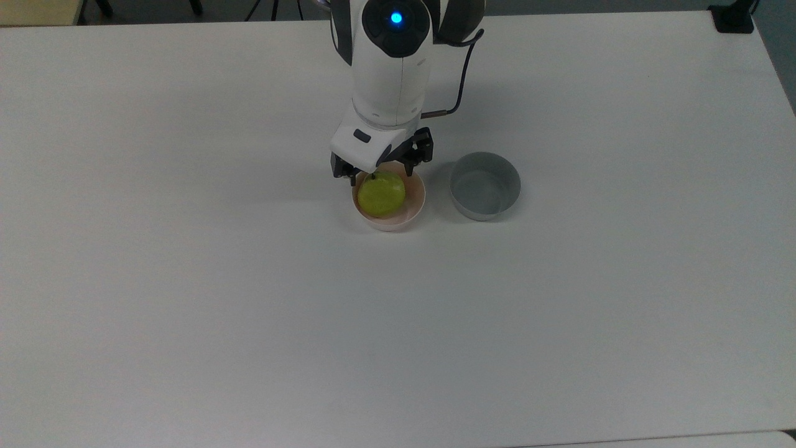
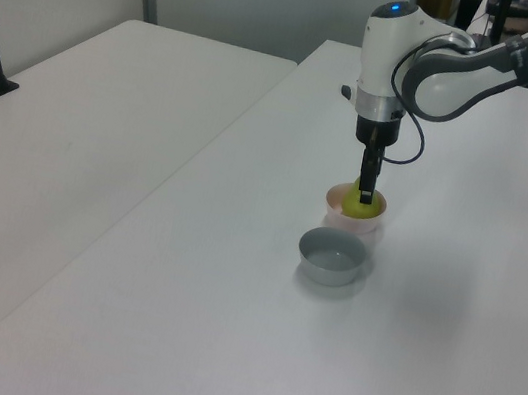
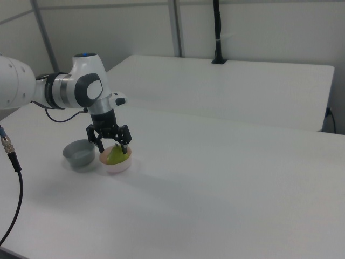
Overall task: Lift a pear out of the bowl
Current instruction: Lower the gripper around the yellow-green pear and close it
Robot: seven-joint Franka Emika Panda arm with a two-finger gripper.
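the top view looks almost straight down on the white table (image 1: 186, 311) from high up, the arm (image 1: 388, 68) entering from 12 o'clock. the left view stands well back and raised beyond one table end, looking along it, the arm coming in from 1 o'clock. the right view sits lower and nearer at the opposite side, the arm reaching in from 9 o'clock. all three share the pink bowl (image 1: 413, 211) and grey bowl (image 1: 485, 186), set just beside each other.

Arm (image 1: 388, 74) vertical, gripper (image 3: 111, 147) pointing down, fingers (image 3: 101, 147) spread apart.
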